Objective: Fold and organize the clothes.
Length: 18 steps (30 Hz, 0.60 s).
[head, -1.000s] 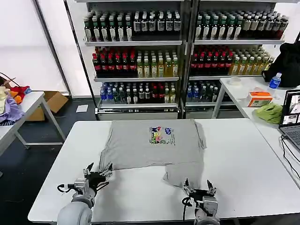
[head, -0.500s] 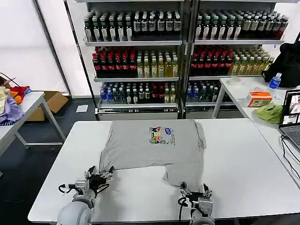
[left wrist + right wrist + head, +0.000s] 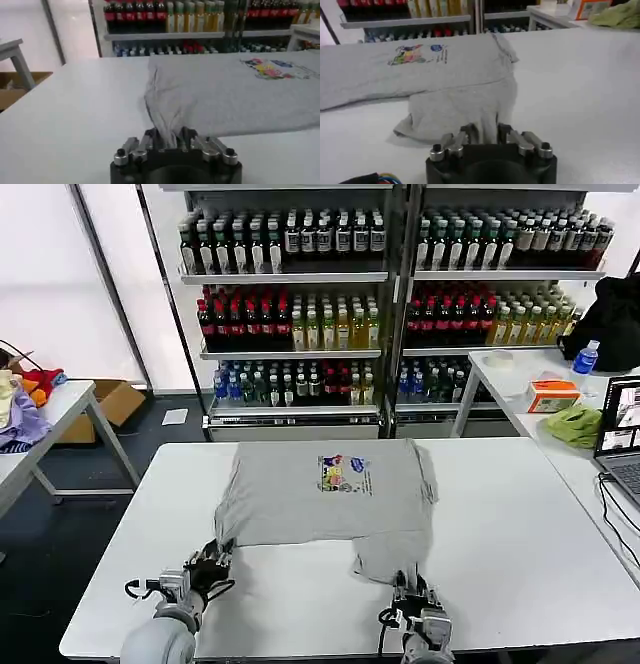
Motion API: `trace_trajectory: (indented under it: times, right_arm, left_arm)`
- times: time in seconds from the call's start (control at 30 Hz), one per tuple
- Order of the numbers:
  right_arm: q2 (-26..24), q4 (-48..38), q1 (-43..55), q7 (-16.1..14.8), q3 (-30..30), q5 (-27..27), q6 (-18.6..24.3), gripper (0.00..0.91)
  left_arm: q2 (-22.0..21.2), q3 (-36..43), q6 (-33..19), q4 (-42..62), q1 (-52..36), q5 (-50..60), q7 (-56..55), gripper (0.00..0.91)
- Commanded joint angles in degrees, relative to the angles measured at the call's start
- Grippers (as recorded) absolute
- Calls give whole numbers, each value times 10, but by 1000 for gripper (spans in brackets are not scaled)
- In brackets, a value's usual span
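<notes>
- Left gripper sits low on the table, at about 8 o'clock from the shirt's logo; its arm is cut off by the lower edge of the head view.
- In the left wrist view the left gripper has its fingers drawn narrow on a bunched corner of the shirt; the fingertips are buried in the folds, so the exact pinch is hard to make out.
- The shirt lies flat at the table's centre, logo face up towards 12 o'clock. Its near hem is uneven: the left corner is pulled into a ridge, and a flap hangs towards 5 o'clock.
- Right gripper rests at the flap's near edge, at about 5 o'clock from the logo; its body runs off the lower edge of the view.
- In the right wrist view the right gripper is closed narrow on the flap of the shirt, cloth rising between the fingers and hiding their tips.
</notes>
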Motion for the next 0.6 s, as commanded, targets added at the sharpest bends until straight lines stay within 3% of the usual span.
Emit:
trace_trajectory:
  times: [0.03, 0.37, 0.6]
  right_arm:
    - [-1, 2, -3, 1, 1, 9, 4, 0]
    - [-23, 93, -9, -25, 28, -8, 20, 0]
    - [-27, 91, 30, -43, 58, -16, 39, 0]
  left_arm:
    - [-6, 5, 5, -16, 12, -8, 0, 10]
    - [-12, 3, -47, -88, 21, -29, 0, 10]
    - [-16, -3, -83, -72, -5, -42, -4, 10]
